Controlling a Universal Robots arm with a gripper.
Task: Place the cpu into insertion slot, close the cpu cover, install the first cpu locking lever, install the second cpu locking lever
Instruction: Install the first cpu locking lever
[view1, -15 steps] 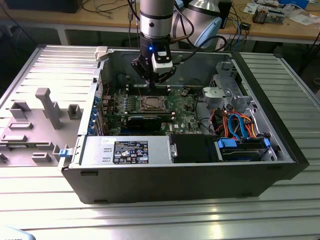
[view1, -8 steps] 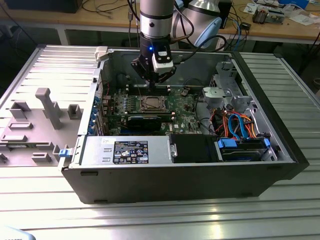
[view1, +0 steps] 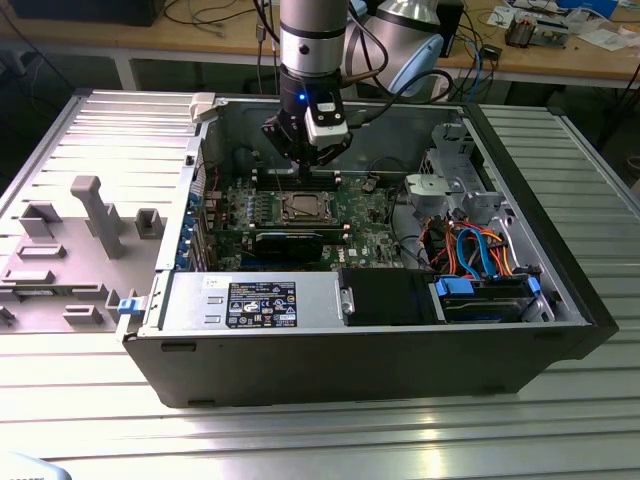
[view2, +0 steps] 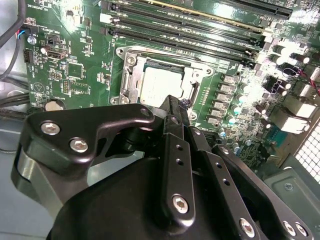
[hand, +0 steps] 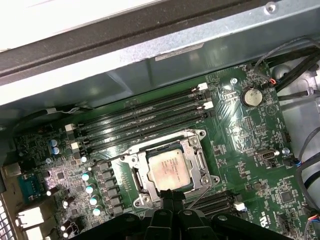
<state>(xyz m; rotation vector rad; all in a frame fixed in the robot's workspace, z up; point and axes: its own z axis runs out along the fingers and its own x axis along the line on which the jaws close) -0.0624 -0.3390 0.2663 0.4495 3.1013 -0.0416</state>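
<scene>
Cpu (hand: 169, 168) seated in insertion slot (hand: 139, 176), memory slots (hand: 140, 117) beside; gripper (view2: 186, 103) pressed together above.

From where I stand, no text is legible. A black label (view1: 262, 304) with white print and small symbols sits on the silver box at the case front. There are faint marks on the cpu (hand: 169, 169) top and tiny white letters on the green board (hand: 250, 150), approx. everywhere.
</scene>
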